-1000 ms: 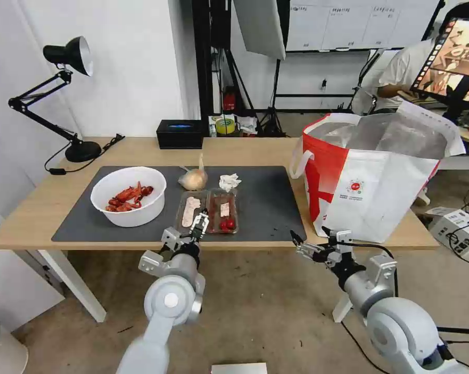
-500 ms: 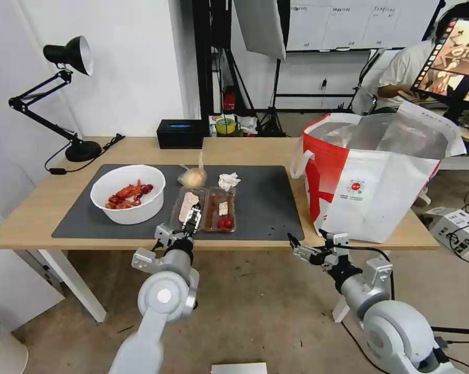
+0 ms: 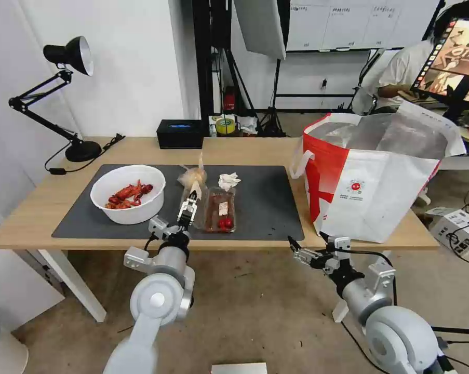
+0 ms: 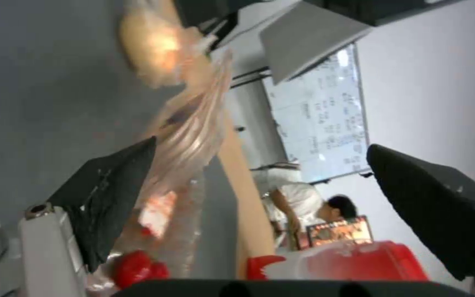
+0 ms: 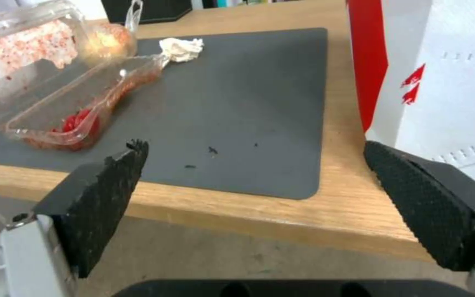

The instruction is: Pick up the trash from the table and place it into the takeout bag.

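Observation:
On the table [image 3: 244, 148], the dark mat [image 3: 268, 202] carries the trash: a white bowl [image 3: 128, 193] of red shells, a clear hinged tray [image 3: 221, 210], a crumpled tissue [image 3: 228, 181] and a knotted bag [image 3: 192, 176]. My left gripper [image 3: 187, 210] hovers open over the tray's left half. In the left wrist view that clear half [image 4: 188, 140] rests against one finger [image 4: 111, 198], and the gripper [image 4: 259, 146] is spread wide. In front of the table edge my right gripper [image 3: 296, 248] hangs open [image 5: 255, 145]. The takeout bag [image 3: 369, 187] stands open at the right.
A black desk lamp [image 3: 73, 104] occupies the back left corner. A black box [image 3: 179, 133] sits at the table's back edge. In the right wrist view the tray's lid half [image 5: 23, 53] stands tilted above its base [image 5: 72, 123]. Bare mat [image 5: 237, 115] lies between tray and bag.
My left gripper has risen at the tray's left half, which now tilts up. The right gripper has hardly moved.

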Robot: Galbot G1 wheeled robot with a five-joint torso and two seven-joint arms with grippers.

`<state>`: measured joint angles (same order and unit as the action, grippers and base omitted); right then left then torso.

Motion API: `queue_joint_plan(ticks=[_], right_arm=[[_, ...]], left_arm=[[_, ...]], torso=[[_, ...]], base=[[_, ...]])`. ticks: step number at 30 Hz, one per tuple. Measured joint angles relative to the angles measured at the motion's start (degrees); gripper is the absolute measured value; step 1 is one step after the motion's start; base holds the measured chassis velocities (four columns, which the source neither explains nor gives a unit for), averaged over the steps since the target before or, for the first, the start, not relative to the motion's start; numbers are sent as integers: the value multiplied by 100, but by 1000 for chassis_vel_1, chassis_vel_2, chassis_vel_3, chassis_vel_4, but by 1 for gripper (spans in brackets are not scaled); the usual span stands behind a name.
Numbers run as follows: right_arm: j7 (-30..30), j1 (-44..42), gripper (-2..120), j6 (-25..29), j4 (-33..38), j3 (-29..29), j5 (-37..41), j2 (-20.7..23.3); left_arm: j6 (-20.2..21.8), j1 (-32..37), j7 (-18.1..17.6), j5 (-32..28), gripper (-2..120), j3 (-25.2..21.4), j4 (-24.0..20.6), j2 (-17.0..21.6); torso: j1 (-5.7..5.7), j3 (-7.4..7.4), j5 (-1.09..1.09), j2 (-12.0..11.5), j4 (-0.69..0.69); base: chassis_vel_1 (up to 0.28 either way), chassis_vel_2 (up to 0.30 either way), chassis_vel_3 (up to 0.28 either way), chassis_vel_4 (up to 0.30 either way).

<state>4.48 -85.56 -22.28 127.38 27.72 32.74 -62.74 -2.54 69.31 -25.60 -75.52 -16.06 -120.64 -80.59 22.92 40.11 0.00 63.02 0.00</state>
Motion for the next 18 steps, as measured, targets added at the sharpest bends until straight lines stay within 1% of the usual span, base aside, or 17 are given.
queue_joint_plan(ticks=[2, 6, 8, 10, 11, 12, 14, 15, 18], right_arm=[[-13, -30, 100, 12, 18, 10, -10, 0], [-24, -88, 100, 21, 61, 38, -17, -3], [-39, -179, 100, 42, 102, 92, -47, -14], [-49, -216, 100, 54, 116, 112, -58, -19], [-70, -290, 100, 86, 147, 155, -76, -29], [-70, -290, 100, 86, 147, 155, -76, -29], [-100, -380, 100, 137, 203, 235, -81, -44], [-100, -380, 100, 137, 203, 235, -81, -44], [-135, -459, 100, 188, 253, 336, -42, -43]], left_arm=[[25, -40, 109, -4, 100, 87, -10, 47], [58, -177, 146, -15, 100, 218, 84, 116], [82, -374, 151, -22, 100, 376, 264, 199], [87, -444, 151, -24, 100, 431, 323, 224], [92, -586, 151, -25, 100, 544, 467, 268], [92, -586, 151, -25, 100, 544, 467, 268], [99, -849, 152, -2, 100, 744, 734, 379], [99, -849, 152, -2, 100, 744, 734, 379], [117, -1139, 246, 40, 100, 851, 909, 596]], torso=[[0, 0, 0, 0, 0], [0, 0, 1, 0, 1], [0, 0, 1, 0, 0], [0, 0, 0, 0, 0], [0, 0, 1, 0, 0], [0, 0, 1, 0, 0], [0, 0, 0, 0, -1], [0, 0, 0, 0, -1], [0, 0, 0, 0, -1]], base=[[0, 0, 0, 0], [0, 0, 0, 0], [0, 0, 0, 0], [0, 0, 0, 0], [0, 0, 0, 0], [0, 0, 0, 0], [0, 0, 0, 0], [0, 0, 0, 0], [0, 0, 0, 0]])
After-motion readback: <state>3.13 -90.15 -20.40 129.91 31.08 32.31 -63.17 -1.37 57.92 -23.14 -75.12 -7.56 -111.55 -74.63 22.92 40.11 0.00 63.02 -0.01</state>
